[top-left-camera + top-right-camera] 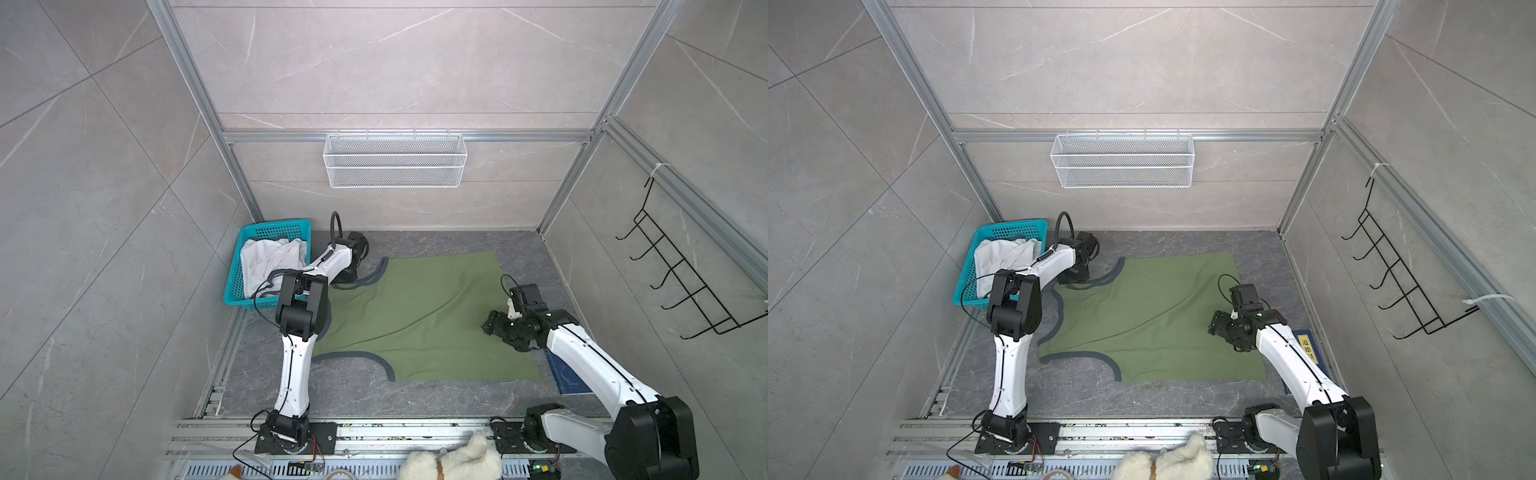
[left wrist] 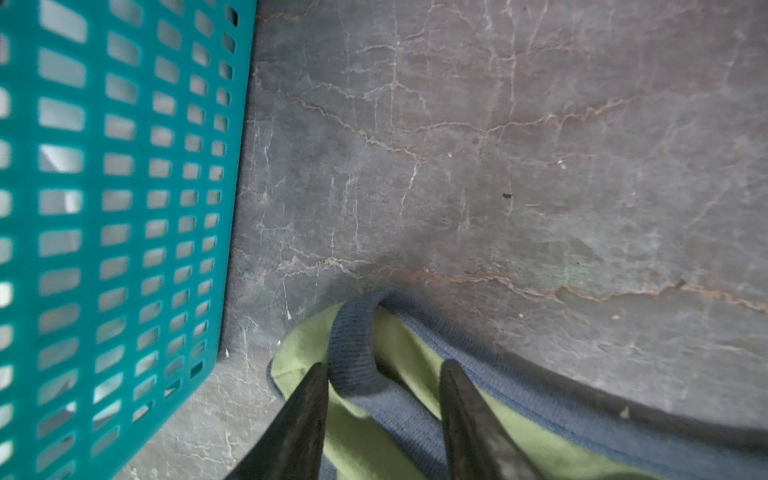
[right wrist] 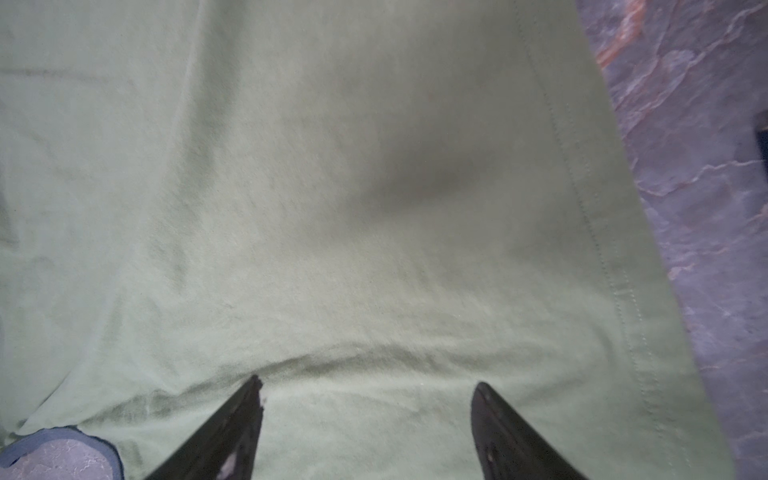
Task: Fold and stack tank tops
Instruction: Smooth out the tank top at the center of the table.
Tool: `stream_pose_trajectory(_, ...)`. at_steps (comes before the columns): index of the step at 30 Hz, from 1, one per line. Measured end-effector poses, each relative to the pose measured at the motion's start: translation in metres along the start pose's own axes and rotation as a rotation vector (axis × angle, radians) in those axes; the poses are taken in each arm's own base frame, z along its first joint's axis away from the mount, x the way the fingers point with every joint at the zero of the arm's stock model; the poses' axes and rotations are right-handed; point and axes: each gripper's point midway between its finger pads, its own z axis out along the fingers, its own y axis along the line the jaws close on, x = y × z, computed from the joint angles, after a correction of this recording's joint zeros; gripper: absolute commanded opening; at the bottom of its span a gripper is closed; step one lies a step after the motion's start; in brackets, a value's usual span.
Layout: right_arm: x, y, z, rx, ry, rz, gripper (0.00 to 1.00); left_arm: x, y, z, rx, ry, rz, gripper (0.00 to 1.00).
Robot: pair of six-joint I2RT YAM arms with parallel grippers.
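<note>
Olive green tank top (image 1: 428, 316): spread flat, plain side up, in the middle of the dark marble table (image 1: 436, 241). Navy-trimmed neck and armholes point to the robot's left, and the straight hem points to its right. A long shallow crease crosses the body.
Shoulder strap (image 2: 353, 345): this is the far strap, just beside the teal basket (image 1: 274, 226). In the left wrist view its navy trim is bunched into a small roll.
White tank top: (image 1: 270, 262) crumpled inside the teal basket at the far left of the table, well apart from the green one.
Left gripper (image 2: 386, 365): low over the far strap. Jaws are partway apart, one on each side of the rolled trim. One finger (image 2: 307, 399) lies against the roll, while green cloth still shows between the roll and the other finger. No firm pinch is visible.
Right gripper (image 3: 366, 381): over the hem half of the green top. Jaws are wide apart with nothing between them. The tips sit at a small wrinkle, but I cannot tell whether they touch the cloth.
Dark blue board (image 1: 1308, 349): flat on the table with a yellow label, just past the hem and partly under the right arm.
Plush toy (image 1: 453, 461): white and fluffy, at the near rail between the arm bases.
White mesh basket (image 1: 395, 160): hung on the back rail.
Black hook rack (image 1: 681, 282): on the right-hand wall.
</note>
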Motion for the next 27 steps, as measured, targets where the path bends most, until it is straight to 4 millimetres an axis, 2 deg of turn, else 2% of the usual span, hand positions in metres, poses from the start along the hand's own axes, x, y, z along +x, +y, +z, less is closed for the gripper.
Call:
stream_pose_trajectory(2, 0.0, 0.0, 0.0, 0.0, 0.0, 0.0, 0.81, 0.001, 0.002, 0.002, -0.014, 0.004, 0.006, 0.36)
stream_pose_trajectory(9, 0.0, 0.0, 0.0, 0.0, 0.001, 0.0, 0.81, 0.0, 0.01, 0.006, -0.026, 0.014, -0.003, 0.26)
stream_pose_trajectory(16, 0.001, -0.001, 0.003, 0.007, 0.011, 0.001, 0.81, -0.002, 0.015, 0.009, -0.032, 0.016, -0.014, 0.07)
stream_pose_trajectory(23, 0.001, -0.001, 0.003, 0.008, 0.014, 0.001, 0.8, -0.004, 0.02, 0.011, -0.033, 0.019, -0.032, 0.02)
stream_pose_trajectory(27, 0.001, -0.002, 0.003, 0.011, 0.012, 0.001, 0.8, -0.004, 0.034, 0.011, -0.038, 0.021, -0.091, 0.0)
